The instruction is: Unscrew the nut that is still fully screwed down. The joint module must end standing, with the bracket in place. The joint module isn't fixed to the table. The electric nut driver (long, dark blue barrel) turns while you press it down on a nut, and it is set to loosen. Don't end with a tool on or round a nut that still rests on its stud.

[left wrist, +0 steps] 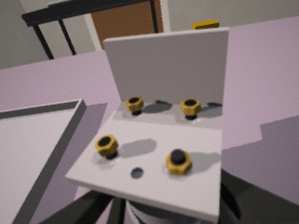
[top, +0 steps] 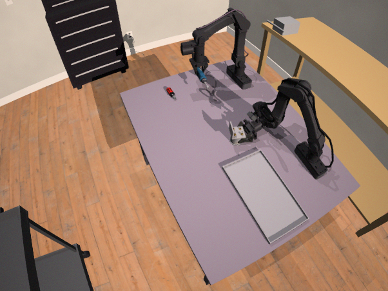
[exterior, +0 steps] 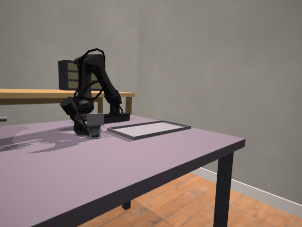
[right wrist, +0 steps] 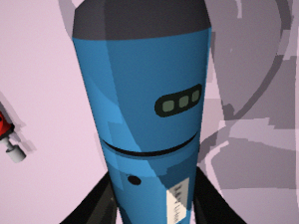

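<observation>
as l grip (top: 244,138) (exterior: 86,130) (left wrist: 166,210) is clamping module (top: 238,140) (exterior: 94,133) (left wrist: 149,213), r grip (top: 200,68) (right wrist: 155,203) is clamping driver (top: 202,75) (exterior: 3,119) (right wrist: 145,99) well apart from module, smooth bbl prob needing firm mid-hold.
</observation>
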